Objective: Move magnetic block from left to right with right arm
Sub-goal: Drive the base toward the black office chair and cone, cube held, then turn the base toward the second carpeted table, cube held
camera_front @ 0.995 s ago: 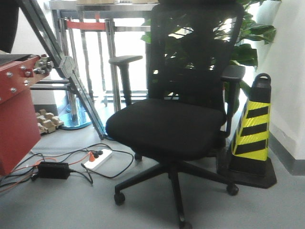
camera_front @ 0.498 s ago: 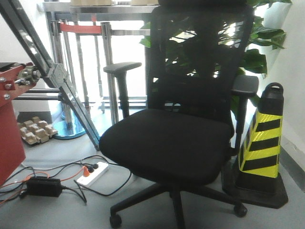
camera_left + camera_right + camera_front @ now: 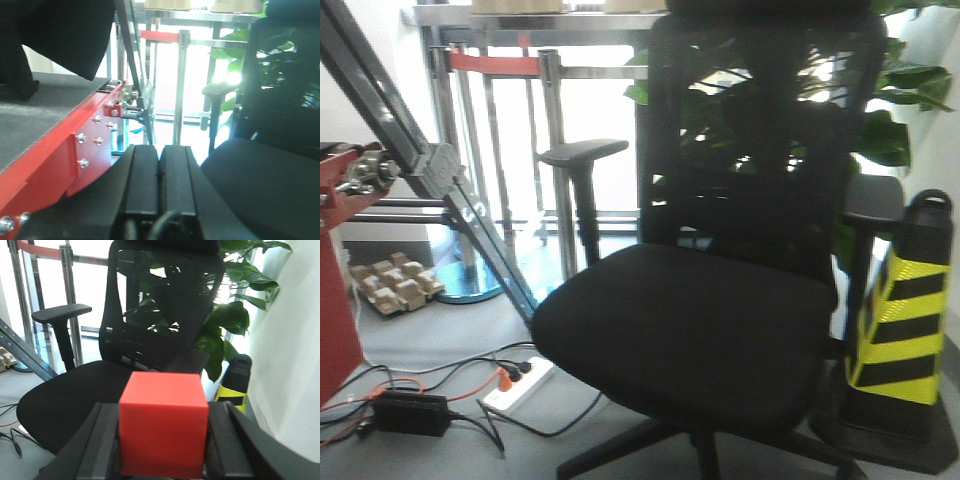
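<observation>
Office floor forms the background, with a black mesh chair (image 3: 720, 330), a leafy plant (image 3: 900, 140) and a striped traffic cone (image 3: 910, 320). Out in front of them, the right gripper (image 3: 163, 440) pinches the magnetic block (image 3: 163, 415) between its fingers, with no surface in view under it. The left gripper (image 3: 160, 175) is pressed together beside the red-edged table (image 3: 65, 145). The pick-up looks done; carrying the block right and setting it down remain.

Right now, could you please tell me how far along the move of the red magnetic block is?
Done: the pick-up; the magnetic block sits clamped in the right gripper. In hand: the carry, with the block apparently in the air, facing the office chair. Left: setting it down on the right and releasing; no landing spot shows in the right wrist view. The left gripper is shut and empty.
</observation>
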Controlling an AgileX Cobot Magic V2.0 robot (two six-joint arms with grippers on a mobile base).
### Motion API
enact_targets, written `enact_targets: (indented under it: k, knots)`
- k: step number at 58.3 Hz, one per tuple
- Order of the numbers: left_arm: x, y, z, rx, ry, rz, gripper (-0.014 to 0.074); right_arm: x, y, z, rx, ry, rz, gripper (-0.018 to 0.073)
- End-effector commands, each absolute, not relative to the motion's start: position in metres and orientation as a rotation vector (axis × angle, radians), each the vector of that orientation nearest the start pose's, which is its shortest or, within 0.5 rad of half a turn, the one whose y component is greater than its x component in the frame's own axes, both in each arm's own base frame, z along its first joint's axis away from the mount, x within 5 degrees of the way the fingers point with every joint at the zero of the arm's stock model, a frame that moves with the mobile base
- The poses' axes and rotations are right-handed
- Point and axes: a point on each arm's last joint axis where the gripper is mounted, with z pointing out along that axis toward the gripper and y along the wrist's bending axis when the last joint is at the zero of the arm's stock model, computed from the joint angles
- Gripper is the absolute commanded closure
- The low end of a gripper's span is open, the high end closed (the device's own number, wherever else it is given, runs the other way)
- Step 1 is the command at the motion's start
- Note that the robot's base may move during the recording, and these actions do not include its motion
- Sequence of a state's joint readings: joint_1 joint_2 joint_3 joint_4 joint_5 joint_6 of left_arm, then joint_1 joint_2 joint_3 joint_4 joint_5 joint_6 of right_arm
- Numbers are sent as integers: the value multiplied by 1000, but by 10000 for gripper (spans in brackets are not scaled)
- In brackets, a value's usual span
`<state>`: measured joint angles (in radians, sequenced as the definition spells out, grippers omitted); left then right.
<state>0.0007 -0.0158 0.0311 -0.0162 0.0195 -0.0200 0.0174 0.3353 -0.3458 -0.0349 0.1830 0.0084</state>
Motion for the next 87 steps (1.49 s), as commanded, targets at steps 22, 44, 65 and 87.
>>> enact_targets:
  k: [22, 44, 65, 87]
  knots:
    - [56, 0, 206, -31, 1441, -36, 713, 85, 1, 308, -38, 1549, -28, 167]
    - [56, 0, 206, -31, 1441, -36, 713, 85, 1, 308, -38, 1549, -28, 167]
    - [56, 0, 206, -31, 1441, -36, 713, 85, 1, 308, -38, 1549, -28, 167]
    - [56, 0, 206, -31, 1441, -36, 713, 85, 1, 308, -38, 1549, -28, 167]
